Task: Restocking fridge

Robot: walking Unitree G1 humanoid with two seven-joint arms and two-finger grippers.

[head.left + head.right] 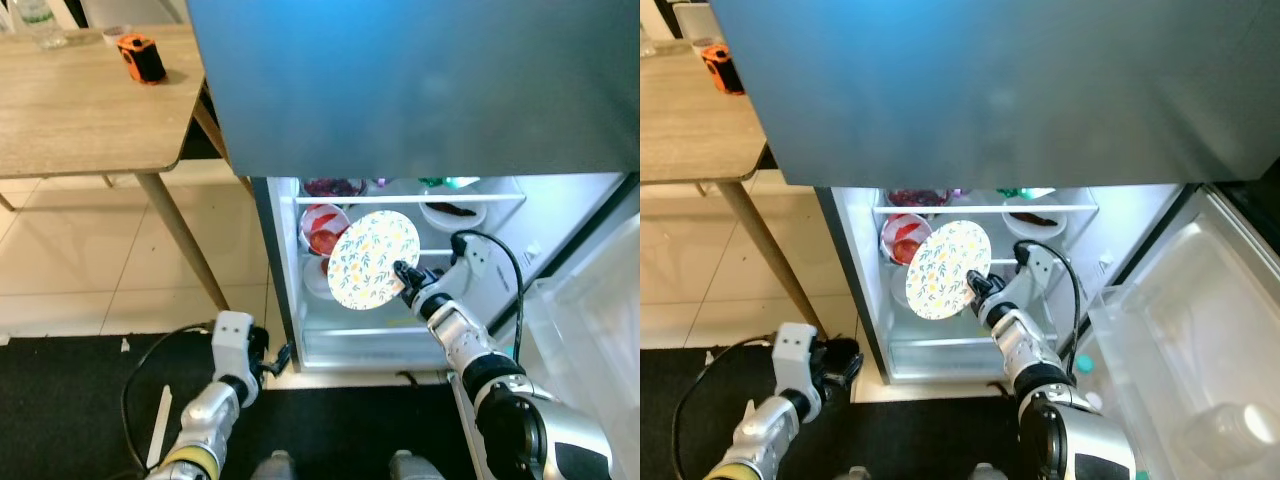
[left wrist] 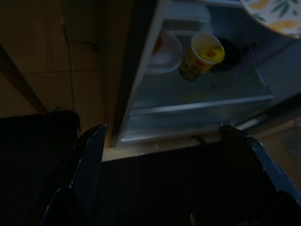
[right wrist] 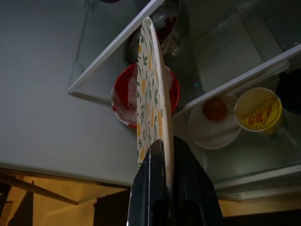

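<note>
My right gripper (image 1: pixel 403 274) is clamped on the rim of the floral plate (image 1: pixel 372 259), held on edge before the open fridge (image 1: pixel 560 215) with its middle shelf's front edge straight ahead, while the left gripper (image 1: pixel 283 357) hangs spread and empty.

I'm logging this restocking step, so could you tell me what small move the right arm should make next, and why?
Probably ease the floral plate forward onto a fridge shelf. The right gripper pinches its rim just in front of the open fridge, tilted on edge, and bowls already crowd the shelves, so it likely needs levelling first. The left gripper hangs idle and open.
</note>
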